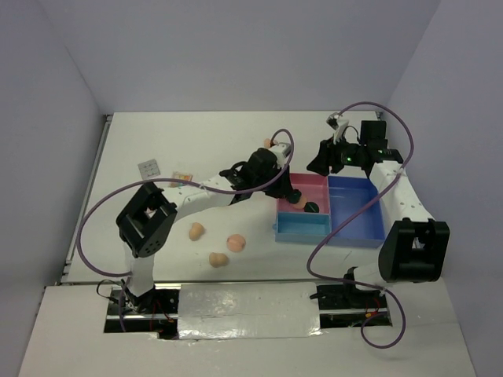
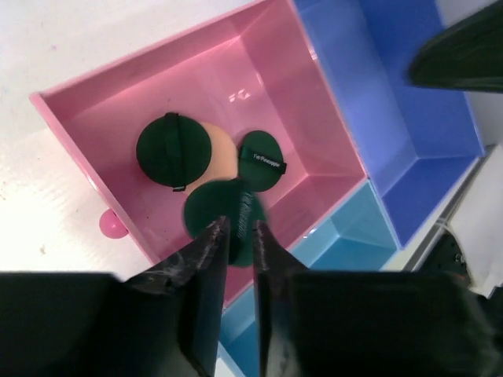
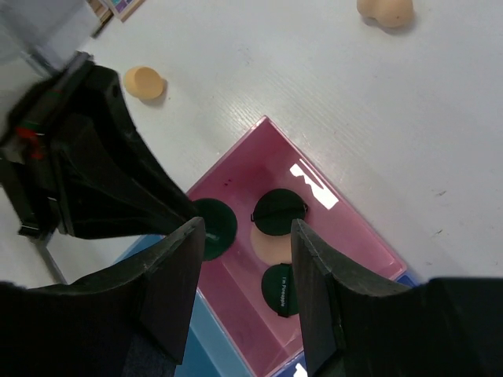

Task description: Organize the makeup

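My left gripper (image 2: 240, 224) is over the pink compartment (image 2: 118, 102) of the tray and is opening to let go of a dark green disc (image 2: 224, 206). That disc also shows in the right wrist view (image 3: 216, 228). Two more green discs (image 2: 173, 149) (image 2: 262, 157) lie in the pink compartment on a flat peach pad (image 2: 222, 153). My right gripper (image 3: 247, 224) is open and empty, high above the same compartment (image 3: 346, 228). From above, the left gripper (image 1: 277, 174) and the right gripper (image 1: 321, 166) flank the tray's far end.
The tray has a light blue compartment (image 1: 302, 228) and a dark blue one (image 1: 357, 208). Three peach sponges (image 1: 196, 231) (image 1: 236, 242) (image 1: 218, 259) lie front left. Two palettes (image 1: 148, 168) (image 1: 182, 174) lie far left. A peach pad (image 3: 145, 82) lies behind the tray.
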